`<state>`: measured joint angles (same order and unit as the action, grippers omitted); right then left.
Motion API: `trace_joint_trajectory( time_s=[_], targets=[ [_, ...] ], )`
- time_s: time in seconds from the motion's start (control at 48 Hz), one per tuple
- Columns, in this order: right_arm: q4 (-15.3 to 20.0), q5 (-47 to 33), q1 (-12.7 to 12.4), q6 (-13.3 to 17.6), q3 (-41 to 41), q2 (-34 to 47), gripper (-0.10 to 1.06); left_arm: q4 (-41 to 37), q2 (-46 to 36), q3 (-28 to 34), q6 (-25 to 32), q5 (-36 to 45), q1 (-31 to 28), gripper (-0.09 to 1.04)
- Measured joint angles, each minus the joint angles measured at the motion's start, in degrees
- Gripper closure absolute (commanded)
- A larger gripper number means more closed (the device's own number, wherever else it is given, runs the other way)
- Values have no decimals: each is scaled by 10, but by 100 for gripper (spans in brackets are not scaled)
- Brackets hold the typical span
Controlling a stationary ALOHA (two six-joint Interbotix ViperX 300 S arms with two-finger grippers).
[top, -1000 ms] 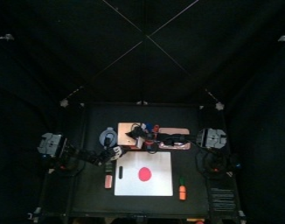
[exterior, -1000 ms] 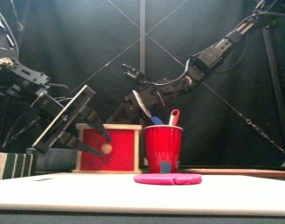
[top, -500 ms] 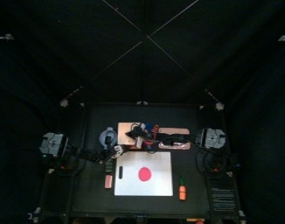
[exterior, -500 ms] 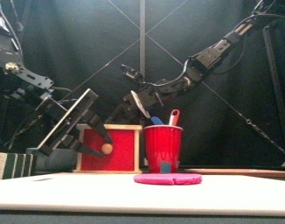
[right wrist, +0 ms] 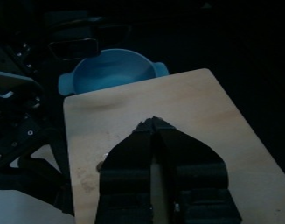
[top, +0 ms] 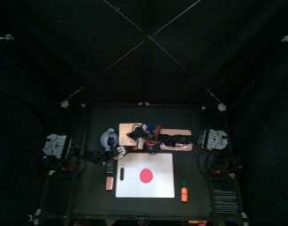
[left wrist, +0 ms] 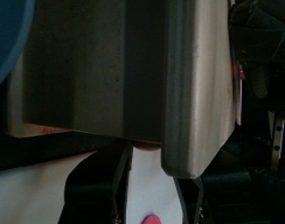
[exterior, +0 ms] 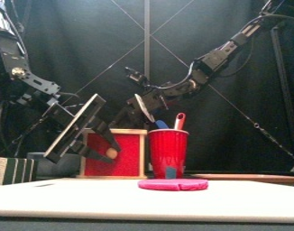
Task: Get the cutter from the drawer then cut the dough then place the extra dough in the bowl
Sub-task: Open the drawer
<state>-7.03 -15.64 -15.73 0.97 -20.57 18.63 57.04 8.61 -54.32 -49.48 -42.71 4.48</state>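
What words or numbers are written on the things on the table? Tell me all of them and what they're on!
None: no text can be read on any of the things.
The red cup, the wooden box, the white cutting board, the dough and the blue-grey bowl all show plain surfaces, with no letters, numbers or signs.
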Motion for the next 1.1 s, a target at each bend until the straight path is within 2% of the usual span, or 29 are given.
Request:
trace_joint_trajectory(
  time_s=[0.125, 0.375, 1.104],
  targets=[
    [0, 1, 1, 0, 2, 1, 91, 0, 0, -1, -1, 1, 0, 35],
    [1, 7, 3, 0, 9, 4, 91, 1, -1, -1, -2, 7, 8, 35],
    [-1, 32, 2, 1, 55, 33, 91, 28, -3, -1, -4, 11, 87, 36]
  ],
)
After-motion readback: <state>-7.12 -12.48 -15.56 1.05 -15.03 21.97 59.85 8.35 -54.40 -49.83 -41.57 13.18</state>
